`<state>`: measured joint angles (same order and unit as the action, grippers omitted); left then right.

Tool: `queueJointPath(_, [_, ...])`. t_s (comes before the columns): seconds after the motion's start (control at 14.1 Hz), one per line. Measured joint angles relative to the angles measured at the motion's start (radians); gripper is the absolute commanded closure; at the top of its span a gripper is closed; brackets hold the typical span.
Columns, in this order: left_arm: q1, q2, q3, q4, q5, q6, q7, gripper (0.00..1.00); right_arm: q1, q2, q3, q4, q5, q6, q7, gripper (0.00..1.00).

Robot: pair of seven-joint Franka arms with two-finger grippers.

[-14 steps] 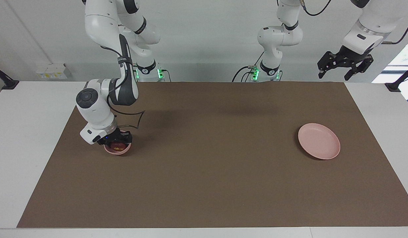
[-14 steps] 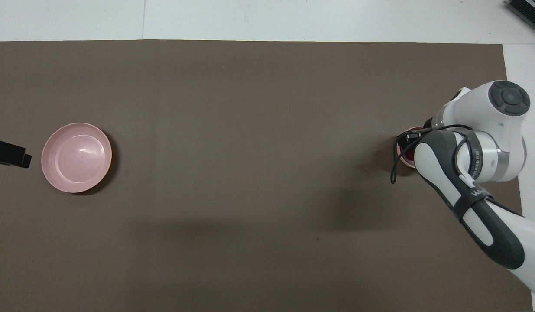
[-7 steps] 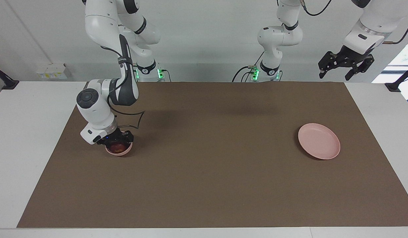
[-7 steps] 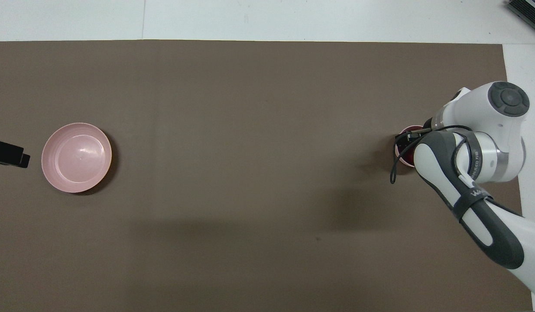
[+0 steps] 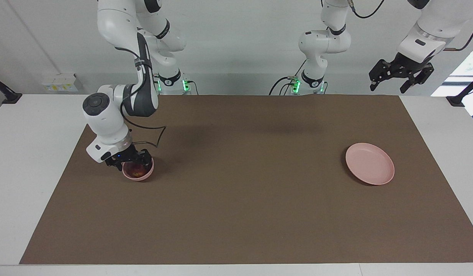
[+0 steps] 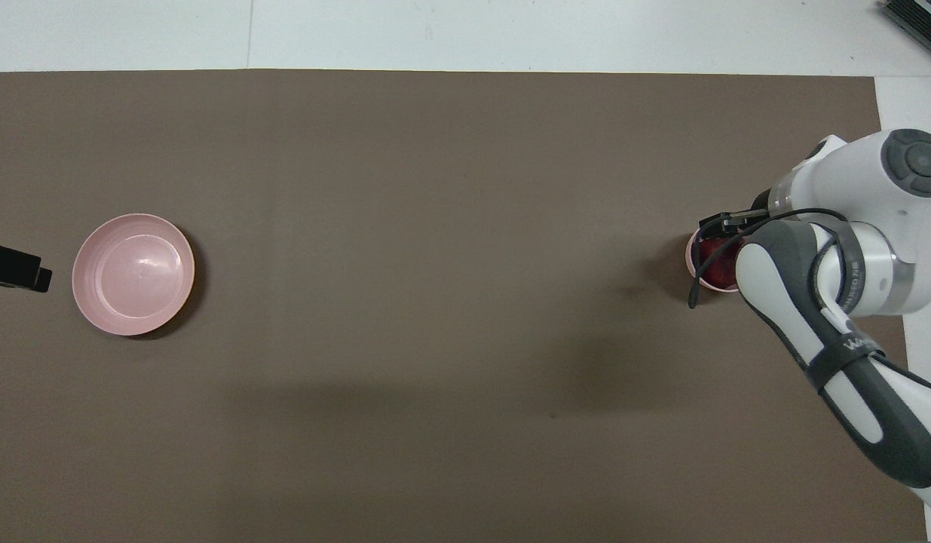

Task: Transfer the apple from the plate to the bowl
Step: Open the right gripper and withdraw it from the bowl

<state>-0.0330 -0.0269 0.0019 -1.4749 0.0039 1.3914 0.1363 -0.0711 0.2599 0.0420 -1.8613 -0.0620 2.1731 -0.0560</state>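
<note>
The dark red apple (image 5: 136,169) lies in the small pink bowl (image 5: 141,176) at the right arm's end of the table. My right gripper (image 5: 131,162) hangs just above the bowl's rim, open, with nothing in it. In the overhead view the right arm covers most of the bowl (image 6: 693,262) and part of the apple (image 6: 715,255). The flat pink plate (image 5: 369,163) sits bare at the left arm's end and also shows in the overhead view (image 6: 133,274). My left gripper (image 5: 399,78) waits open, high above the table's edge near its base.
A brown mat (image 5: 244,214) covers the table between the two dishes, with white table edge (image 5: 14,161) around it. A loose black cable (image 5: 156,140) hangs from the right arm's wrist beside the bowl.
My right gripper has lifted off the bowl and shifted slightly toward the right arm's end of the table. The apple stays in the bowl. The left arm has barely moved.
</note>
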Motion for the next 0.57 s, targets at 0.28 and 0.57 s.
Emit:
queueJointPath(0.28, [0.000, 0.000, 0.000, 0.000, 0.000, 0.000, 0.000, 0.00, 0.004, -0.131, 0.001, 0.063, 0.001, -0.204, 0.030, 0.00])
queueJointPath(0.57, [0.000, 0.000, 0.000, 0.000, 0.000, 0.000, 0.000, 0.00, 0.031, -0.229, -0.025, 0.155, 0.001, -0.409, 0.036, 0.00])
